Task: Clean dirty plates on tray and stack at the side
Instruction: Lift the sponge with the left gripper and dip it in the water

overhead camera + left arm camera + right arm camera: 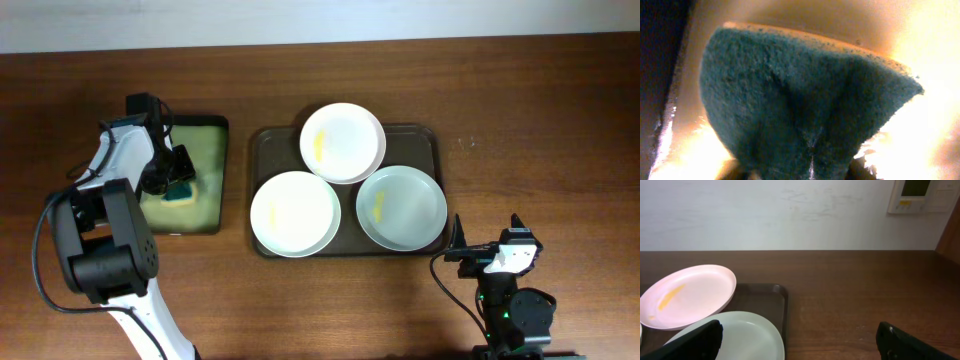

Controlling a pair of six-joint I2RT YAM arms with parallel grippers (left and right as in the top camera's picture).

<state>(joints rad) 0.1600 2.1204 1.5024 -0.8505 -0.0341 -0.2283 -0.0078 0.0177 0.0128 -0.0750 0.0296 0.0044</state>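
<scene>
Dark brown wood-grain table (540,110) across the whole overhead view, with a strip of white wall (300,20) along its far edge. In the right wrist view, the same plain white wall, faintly scuffed, meeting the tabletop, with a pale wall panel (917,195) high on the right and a brown wooden edge at the far right, too cropped to identify. Near the table's middle, the tray (425,140), dark brown with rounded corners, carrying all three plates. Far plate (343,142): white, smeared yellow left of centre, overhanging the tray's far rim and overlapping the other two. Left plate (295,213): white, faintly yellowed in the middle, reaching the tray's near rim. Bluish-grey plate (401,207): on the tray's right side, yellow smear left of centre. Left of the tray, close but apart, a small black tray (205,140) with a yellow-green inside. Over it the left gripper (172,180), clamped on a green sponge (805,100); creased where pinched, filling the left wrist view against a glaring yellow ground. Right gripper (487,245) near the table's front edge, just off the tray's near right corner; fingers (695,342) spread wide, holding nothing.
</scene>
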